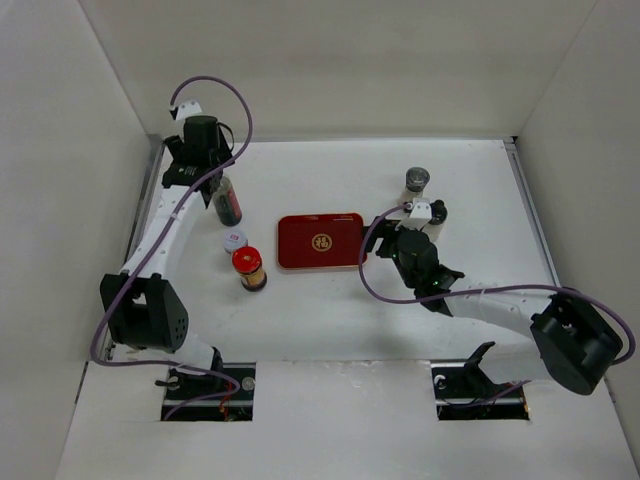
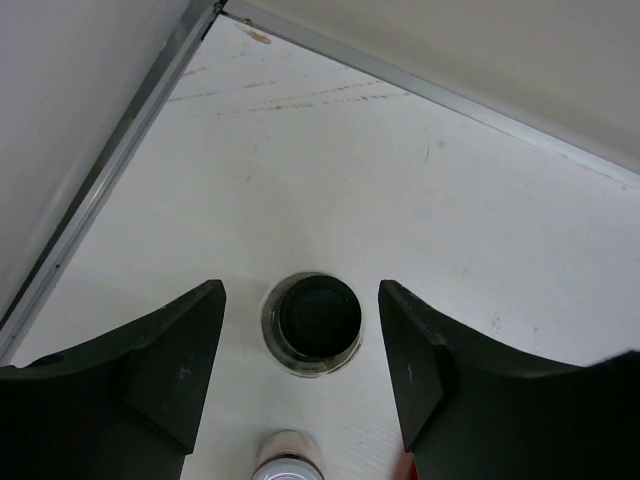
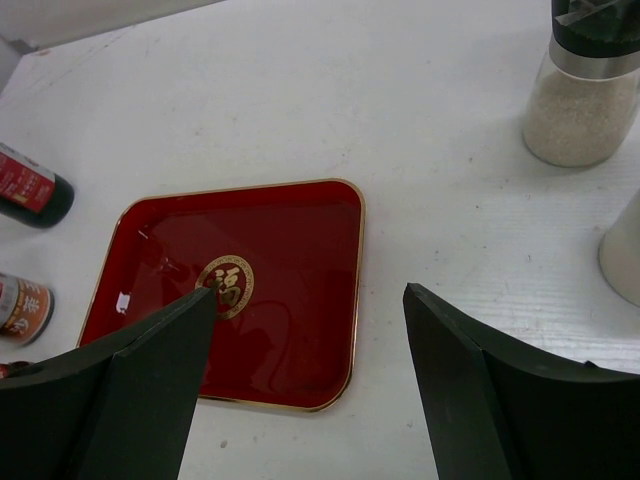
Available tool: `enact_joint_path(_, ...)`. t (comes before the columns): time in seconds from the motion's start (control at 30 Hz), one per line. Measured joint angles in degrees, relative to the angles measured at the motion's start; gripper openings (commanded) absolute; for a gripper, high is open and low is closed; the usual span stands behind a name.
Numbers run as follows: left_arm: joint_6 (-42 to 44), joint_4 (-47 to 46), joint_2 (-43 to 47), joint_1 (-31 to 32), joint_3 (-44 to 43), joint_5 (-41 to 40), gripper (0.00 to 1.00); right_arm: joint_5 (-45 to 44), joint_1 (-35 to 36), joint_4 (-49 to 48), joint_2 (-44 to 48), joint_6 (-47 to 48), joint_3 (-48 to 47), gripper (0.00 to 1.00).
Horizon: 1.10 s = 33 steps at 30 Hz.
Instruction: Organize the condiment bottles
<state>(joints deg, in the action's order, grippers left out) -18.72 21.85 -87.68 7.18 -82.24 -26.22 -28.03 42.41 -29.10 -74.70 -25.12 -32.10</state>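
Side wall [image 1: 70, 150] near tall dark bottle [image 1: 228, 203]

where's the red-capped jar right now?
Top view, left half: red-capped jar stands off the red tray's near-left corner, on the near side of the pale-lidded jar.

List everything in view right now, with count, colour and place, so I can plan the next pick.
Tall bottle: 1, dark with black cap and red label, far left, under the left gripper.
Pale-lidded jar: 1, just nearer than the tall bottle.
Red-capped jar: 1, amber, nearer again, left of the tray.
Grey-topped shaker: 1, pale contents, far right of the tray.
Second shaker: 1, pale body with a black top, beside the first.
Tray: 1, red with gold emblem and rim, mid-table, nothing on it.
Table: 1, white.
Left gripper: open, fingers flanking the tall bottle's cap from above.
Right gripper: open, just off the tray's right edge.
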Motion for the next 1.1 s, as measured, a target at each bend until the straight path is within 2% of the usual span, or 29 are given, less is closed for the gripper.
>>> enact_joint_path(0.2, -0.24, -0.83, -3.28, 0.00, 0.35, 0.70, 0.53, 0.00, 0.00, -0.02, 0.00, 0.09, 0.00, 0.82)
enact_joint_path(0.37, -0.63, -1.49, -4.07, 0.02, 0.92, 1.38, 0.40, 0.00, 0.00, -0.02, 0.00, 0.09, 0.00, 0.82)
enact_joint_path(0.5, -0.70, -2.58, -4.07, 0.00, 1.07, 1.16, 0.23, 0.00, 0.00, -0.02, 0.00, 0.09, 0.00, 0.82)
enact_joint_path(0.6, -0.76, -3.69, -4.02, 0.00, 1.64, 0.59, 0.16, 0.00, 0.00, -0.02, 0.00, 0.09, 0.00, 0.82)
enact_joint_path(0.87, -0.72, -2.62, -3.06, 0.94, 1.84, -0.52, 0.12, 0.00, 0.07, -0.04, -0.37, 0.26, -0.11, 0.82)
enact_joint_path(1.1, 0.02, 1.64, -0.44, 5.27, 0.22, -0.48, 0.12, 0.00, 0.07, -0.04, -0.63, 0.28, -0.11, 0.82)
